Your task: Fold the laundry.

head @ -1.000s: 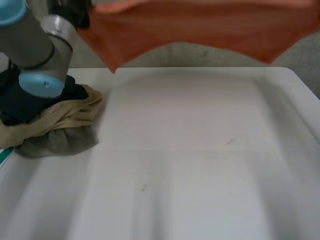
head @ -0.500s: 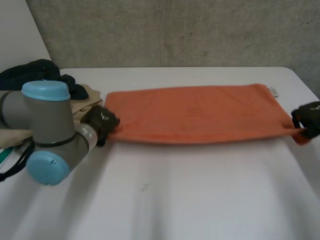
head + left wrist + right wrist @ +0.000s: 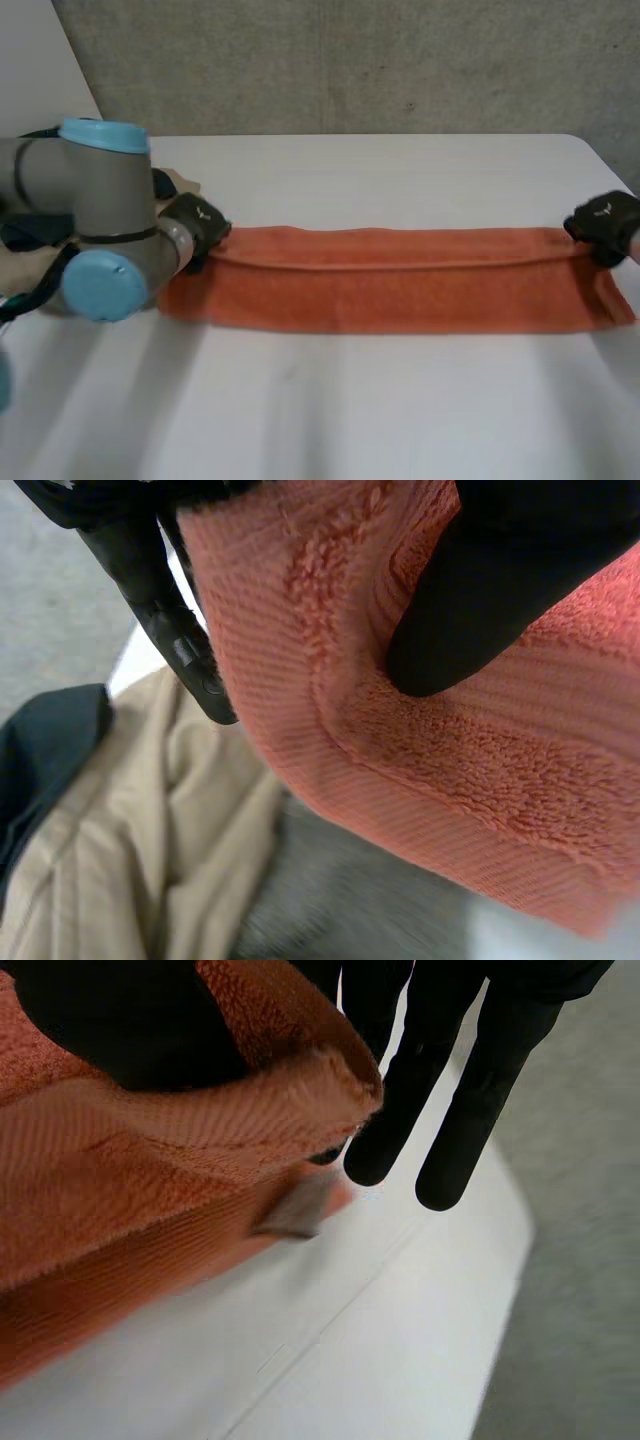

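An orange towel [image 3: 400,290] lies stretched across the white table [image 3: 380,410], its near edge doubled over away from me along a long fold. My left hand [image 3: 197,225] pinches the towel's near left corner; in the left wrist view the thumb [image 3: 490,590] presses the orange terry [image 3: 430,750] against the fingers [image 3: 160,610]. At the near right corner my right hand [image 3: 603,222] holds the cloth the same way. In the right wrist view, the towel's edge [image 3: 200,1120] is gripped under the thumb [image 3: 120,1020], with other fingers [image 3: 450,1110] hanging straight beside it.
A heap of other laundry, beige [image 3: 20,265] and dark [image 3: 30,230], sits at the table's left behind my left arm [image 3: 100,220]. The beige cloth [image 3: 130,840] lies right beside the held corner. A grey wall [image 3: 350,60] stands behind the table.
The towel was up in the air a second ago. Both hands have brought it down and toward me, laying it on the table with its near edge folded over.
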